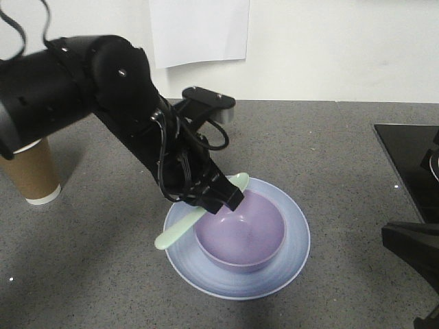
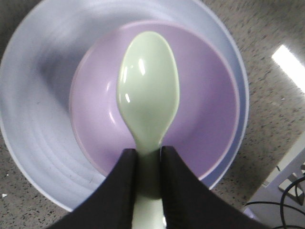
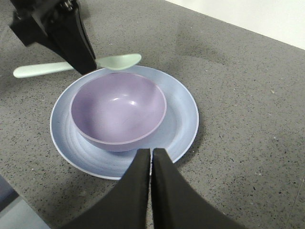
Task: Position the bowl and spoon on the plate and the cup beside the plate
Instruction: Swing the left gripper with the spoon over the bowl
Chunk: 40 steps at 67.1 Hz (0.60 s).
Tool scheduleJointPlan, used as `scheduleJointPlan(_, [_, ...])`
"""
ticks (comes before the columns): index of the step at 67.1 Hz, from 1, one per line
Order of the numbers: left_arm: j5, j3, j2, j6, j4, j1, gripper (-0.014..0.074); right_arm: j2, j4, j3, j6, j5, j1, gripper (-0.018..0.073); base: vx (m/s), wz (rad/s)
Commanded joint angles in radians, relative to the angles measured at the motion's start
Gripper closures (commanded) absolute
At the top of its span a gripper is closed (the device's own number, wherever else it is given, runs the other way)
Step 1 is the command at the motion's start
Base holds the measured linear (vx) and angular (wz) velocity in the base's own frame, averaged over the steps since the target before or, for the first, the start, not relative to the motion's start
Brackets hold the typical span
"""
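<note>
The lavender bowl [image 1: 241, 233] sits inside the light blue plate [image 1: 288, 264] at the middle of the grey counter. My left gripper [image 1: 230, 195] is shut on the mint-green spoon [image 1: 180, 229] at its neck, holding it over the bowl's left rim. In the left wrist view the spoon [image 2: 148, 90] head hangs above the bowl [image 2: 205, 109] and plate [image 2: 33, 119], with the left gripper [image 2: 148, 157] clamped on the handle. The brown paper cup [image 1: 33, 175] stands upright far left, apart from the plate. My right gripper [image 3: 151, 152] is shut and holds nothing, hovering off to the right of the plate.
A black glossy panel [image 1: 408, 164] lies on the counter at the right edge. The right arm's dark body [image 1: 411, 253] sits at the lower right. A white wall with a sheet of paper [image 1: 199, 31] closes the back.
</note>
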Motion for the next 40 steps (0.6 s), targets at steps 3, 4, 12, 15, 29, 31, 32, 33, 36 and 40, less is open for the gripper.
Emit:
scheduleJointPlan(3, [-0.026,-0.035,-0.023,-0.016,-0.012,-0.013,0.0603,0.001,0.008,-0.027,-0.002,-0.069,-0.002,0.0564,0.00,0.00])
scheduleJointPlan(4, [-0.026,-0.035,-0.021,-0.016,-0.012,-0.013,0.0603,0.001,0.008,-0.027,-0.002,-0.069,-0.002,0.0564,0.00,0.00])
scheduleJointPlan(12, [-0.028,-0.035,-0.002,-0.016,-0.019,-0.016,0.0603,0.001,0.008,-0.027,-0.002,-0.069,-0.002,0.0564,0.00,0.00])
scheduleJointPlan(15, [-0.028,-0.035,0.007,-0.017,-0.019,-0.016,0.0603,0.001,0.008,-0.027,-0.002,-0.069,-0.002,0.0564,0.00,0.00])
scheduleJointPlan(29, [-0.031,-0.035,0.032,-0.027,-0.029,-0.016,0.0603,0.001,0.007,-0.027,-0.002,-0.069,-0.002,0.0564,0.00,0.00])
scheduleJointPlan(31, [-0.031,-0.035,0.034,-0.027,-0.029,-0.016,0.0603,0.001,0.007,-0.027,-0.002,-0.069,-0.002,0.0564,0.00,0.00])
scheduleJointPlan(32, [-0.031,-0.035,0.034,-0.027,-0.029,-0.016,0.0603,0.001,0.007,-0.027,-0.002,-0.069,-0.002,0.0564,0.00,0.00])
scheduleJointPlan(33, [-0.032,-0.035,0.033,-0.027,-0.029,-0.016,0.0603,0.001,0.007,-0.027,-0.002,-0.069,-0.002,0.0564,0.00,0.00])
scheduleJointPlan(36, [-0.036,-0.035,0.033,-0.027,-0.029,-0.016,0.0603,0.001,0.007,-0.027,-0.002,-0.070,-0.002,0.0564,0.00,0.00])
scheduleJointPlan(40, [-0.037,-0.035,0.033,-0.027,-0.029,-0.016,0.0603,0.001,0.007,-0.027,-0.003,-0.070,-0.002,0.0564,0.00,0.00])
